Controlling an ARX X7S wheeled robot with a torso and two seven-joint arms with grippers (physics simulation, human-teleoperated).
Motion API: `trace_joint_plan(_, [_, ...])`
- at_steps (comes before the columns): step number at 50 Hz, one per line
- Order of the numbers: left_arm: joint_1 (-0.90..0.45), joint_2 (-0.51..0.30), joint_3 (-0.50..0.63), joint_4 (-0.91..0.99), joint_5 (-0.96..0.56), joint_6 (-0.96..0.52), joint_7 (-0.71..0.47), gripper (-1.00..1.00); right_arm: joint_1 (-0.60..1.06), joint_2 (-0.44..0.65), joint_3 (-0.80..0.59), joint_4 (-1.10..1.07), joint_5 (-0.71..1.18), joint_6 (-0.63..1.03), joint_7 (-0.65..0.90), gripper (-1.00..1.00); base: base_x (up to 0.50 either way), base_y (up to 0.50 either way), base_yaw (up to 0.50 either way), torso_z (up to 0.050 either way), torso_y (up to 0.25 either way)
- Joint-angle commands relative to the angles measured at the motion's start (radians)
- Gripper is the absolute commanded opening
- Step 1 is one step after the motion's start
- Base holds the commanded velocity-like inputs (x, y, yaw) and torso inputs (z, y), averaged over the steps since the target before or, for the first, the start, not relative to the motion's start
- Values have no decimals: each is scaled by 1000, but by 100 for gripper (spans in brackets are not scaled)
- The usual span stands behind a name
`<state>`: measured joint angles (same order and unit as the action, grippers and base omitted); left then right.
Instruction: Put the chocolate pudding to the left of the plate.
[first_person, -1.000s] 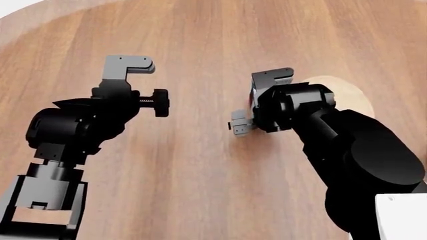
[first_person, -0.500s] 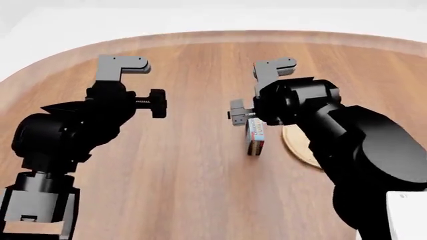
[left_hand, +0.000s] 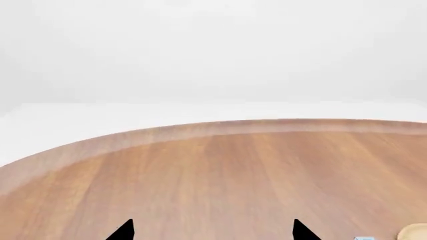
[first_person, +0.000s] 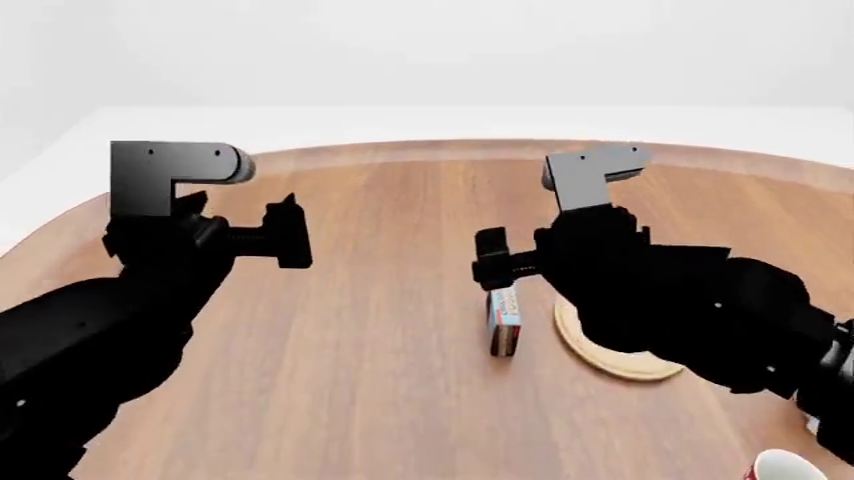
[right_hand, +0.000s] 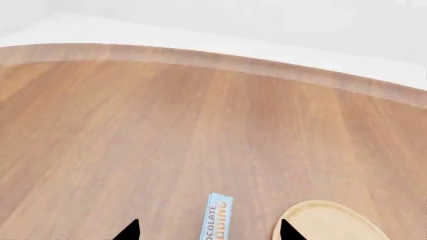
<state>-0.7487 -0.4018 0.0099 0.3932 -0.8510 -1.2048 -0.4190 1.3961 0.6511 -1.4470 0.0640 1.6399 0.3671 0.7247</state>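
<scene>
Pudding placement looks done, in our judgement: the chocolate pudding (first_person: 505, 320) lies on the table (first_person: 374, 330) just beside the plate (first_person: 617, 362), on the plate's left as the head camera sees it, with a narrow strip of bare wood between them. In the right wrist view the carton (right_hand: 216, 220) and the plate (right_hand: 331, 221) show the same relation, side by side and apart. Our right gripper (right_hand: 209, 231) hangs above the carton with its two dark fingertips spread to either side of it, pinching nothing. Our left gripper (left_hand: 212, 231) is well away from the plate over bare wood, fingertips likewise spread and empty. We read the step in hand as release and retreat, so the next move calls only for lifting the right arm clear without brushing the carton, which rests on a narrow edge and might tip toward the plate if knocked. A red and white mug (first_person: 787, 467) peeks in near the plate's close side, only partly in view; it stands apart from the carton and blocks nothing. Otherwise the wood around the plate offers no obstacle that we can see.
</scene>
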Motion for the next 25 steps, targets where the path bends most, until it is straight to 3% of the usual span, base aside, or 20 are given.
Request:
trace_joint_plan(1, [245, -38, -116, 360, -84, 20, -55, 100, -154, 263, 34, -459, -145, -210, 136, 100, 0, 0, 0, -6, 250])
trace_joint_plan(10, [519, -57, -148, 522, 9, 213, 15, 100, -328, 408, 15, -687, -410, -403, 210, 100, 0, 0, 0, -6, 250])
trace_joint_plan(25, [923, -57, -88, 643, 307, 619, 102, 100, -581, 504, -49, -798, -796, -635, 324, 100, 0, 0, 0, -6, 250])
